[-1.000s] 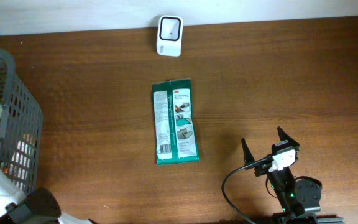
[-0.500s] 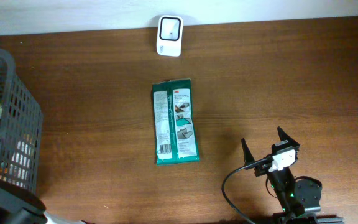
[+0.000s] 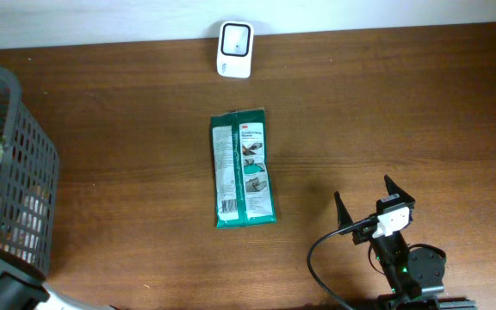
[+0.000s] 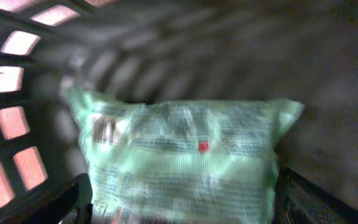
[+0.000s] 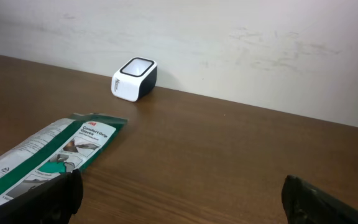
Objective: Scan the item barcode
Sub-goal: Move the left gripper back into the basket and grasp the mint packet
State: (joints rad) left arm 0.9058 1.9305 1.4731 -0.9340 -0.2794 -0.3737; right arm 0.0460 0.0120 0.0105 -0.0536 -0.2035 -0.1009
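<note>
**Basket packet being lined up for a pick**

A pale green, crinkled plastic packet (image 4: 179, 149) is being straddled by the left gripper (image 4: 182, 186) inside the grey plastic lattice basket (image 3: 24, 146), which is standing at the left end of the brown wooden counter (image 3: 403, 103). The jaws are being held spread, one at each side of the packet, seemingly so that it can be pinched across its width. Through the blur it cannot be told whether they are touching it. A barcode (image 4: 104, 129) is being shown on the packet's upper left face.

A dark green flat packet (image 3: 242, 168) is being left label-up at mid-counter, apart from the small white box-shaped scanner (image 3: 234, 49) by the far wall. The scanner's window is being kept facing upward, probably so that items can be passed over it. The right gripper (image 3: 362, 187) is being parked near the front edge, jaws spread wide and empty, likely to keep the path clear.
</note>
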